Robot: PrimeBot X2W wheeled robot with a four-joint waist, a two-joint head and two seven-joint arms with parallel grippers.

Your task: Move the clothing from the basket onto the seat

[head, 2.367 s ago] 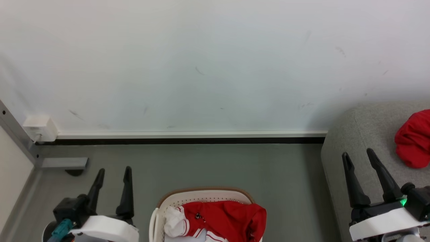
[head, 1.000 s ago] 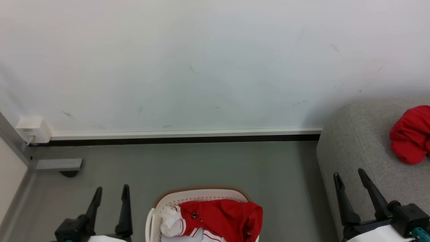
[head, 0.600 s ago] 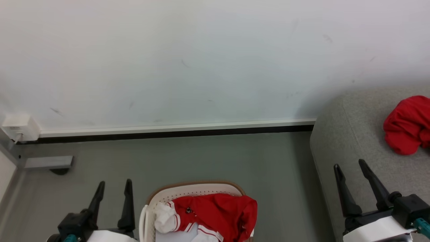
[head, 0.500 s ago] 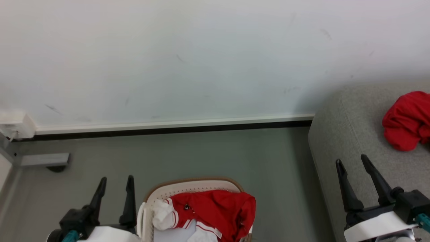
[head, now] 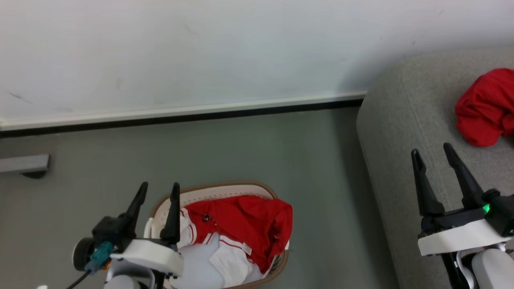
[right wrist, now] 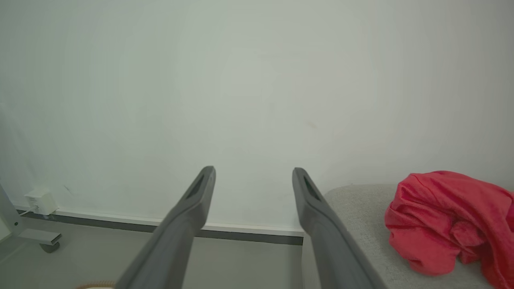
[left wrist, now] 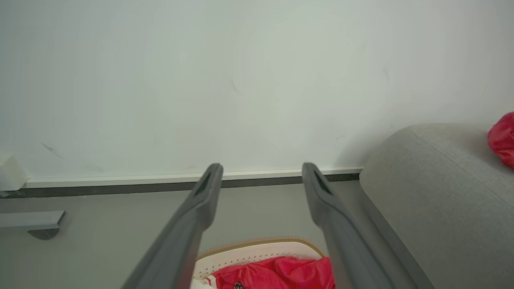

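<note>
The white basket with a tan rim stands on the floor at the bottom centre. A red garment and a white one with red stripe trim lie in it. My left gripper is open and empty, its fingertips over the basket's left rim. A second red garment lies crumpled on the grey sofa at the right. Over the sofa's seat my right gripper is open, holding nothing. In the left wrist view the basket and its red garment sit low between the fingers.
A white wall with a dark baseboard runs behind the grey floor. A grey metal foot rests on the floor at the far left. In the right wrist view a white socket box sits low on the wall.
The head camera has tilted down and turned, so wall, basket and sofa sit elsewhere in the picture. The left gripper now reaches over the basket's left rim. Both grippers stay open.
</note>
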